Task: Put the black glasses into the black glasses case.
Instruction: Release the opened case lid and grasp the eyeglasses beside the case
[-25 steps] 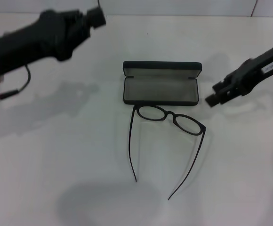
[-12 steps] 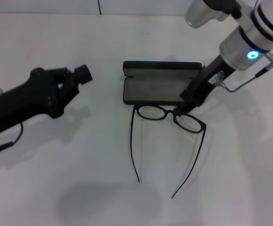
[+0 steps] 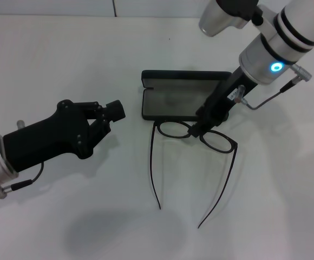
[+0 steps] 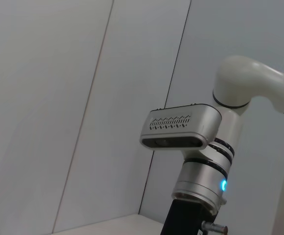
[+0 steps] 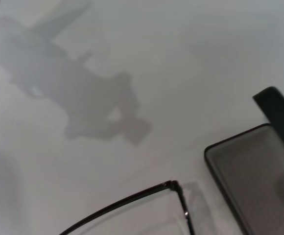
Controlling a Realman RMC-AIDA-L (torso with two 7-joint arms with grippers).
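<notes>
over glasses bridge: right gripper (image 3: 194,130) angled down, fingers' state unclear; left gripper (image 3: 115,110) hovering, unclear.

A plain, smooth white tabletop (image 3: 92,216) spreads across the whole scene with soft grey shadows lying on it, and behind it rises a pale grey panelled wall (image 4: 59,98) crossed by thin dark seams running slantwise between its panels.

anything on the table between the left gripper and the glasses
No. In the head view, only bare white table separates the left gripper from the black glasses.
</notes>
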